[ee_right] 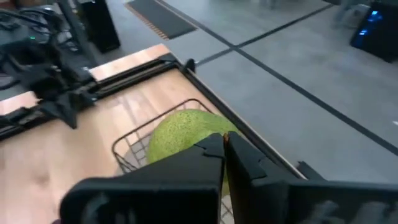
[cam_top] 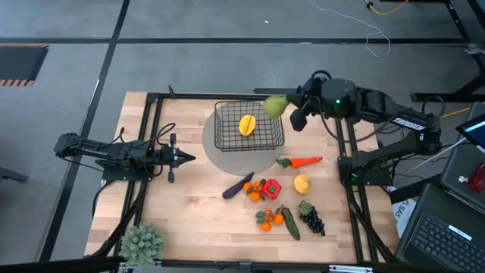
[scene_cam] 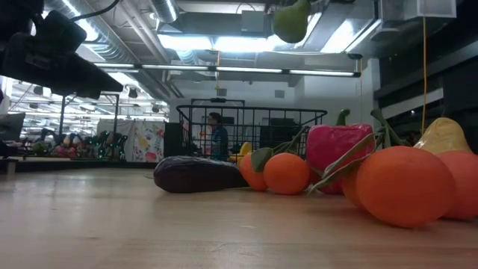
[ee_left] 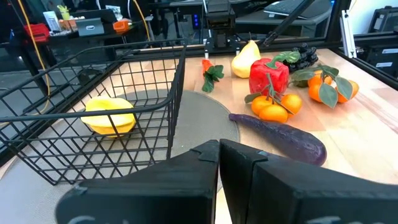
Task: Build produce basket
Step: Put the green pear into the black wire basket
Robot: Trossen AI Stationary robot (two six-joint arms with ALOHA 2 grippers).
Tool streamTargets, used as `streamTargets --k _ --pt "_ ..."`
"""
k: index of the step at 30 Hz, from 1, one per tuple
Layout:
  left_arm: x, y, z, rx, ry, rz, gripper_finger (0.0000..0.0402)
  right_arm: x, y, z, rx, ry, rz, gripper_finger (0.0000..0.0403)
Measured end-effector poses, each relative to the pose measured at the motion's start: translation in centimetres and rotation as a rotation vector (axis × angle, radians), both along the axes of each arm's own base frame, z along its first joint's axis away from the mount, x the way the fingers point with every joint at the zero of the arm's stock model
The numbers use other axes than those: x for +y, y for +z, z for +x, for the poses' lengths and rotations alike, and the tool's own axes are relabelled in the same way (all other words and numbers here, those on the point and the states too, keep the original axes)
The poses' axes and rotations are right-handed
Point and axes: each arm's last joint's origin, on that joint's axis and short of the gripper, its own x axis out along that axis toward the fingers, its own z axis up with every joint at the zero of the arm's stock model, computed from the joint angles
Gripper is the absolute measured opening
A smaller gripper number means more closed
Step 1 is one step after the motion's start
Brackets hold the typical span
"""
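Wood table (cam_top: 189, 212) — basket (cam_top: 227, 136) holds starfruit (cam_top: 247, 124); green pear (cam_top: 274, 105) above rim.

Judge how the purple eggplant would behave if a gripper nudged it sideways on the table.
The eggplant lies on its side, long and rounded, so it would probably roll or pivot rather than slide straight. Its glossy skin looks slippery. The oranges sit close by and might get bumped.

Top view: I hold the pear (cam_top: 275, 105) above the basket (cam_top: 227, 135).
My right gripper (cam_top: 289, 108) grips it over the far corner; a starfruit (cam_top: 247, 125) lies inside.
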Motion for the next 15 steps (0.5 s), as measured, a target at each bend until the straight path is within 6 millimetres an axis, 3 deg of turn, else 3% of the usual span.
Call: streamTargets --k 15 --pt "0.0 0.0 0.0 0.0 0.0 0.0 0.0004 -0.02 0.13 0.58 -0.023 0.033 -0.013 0.0014"
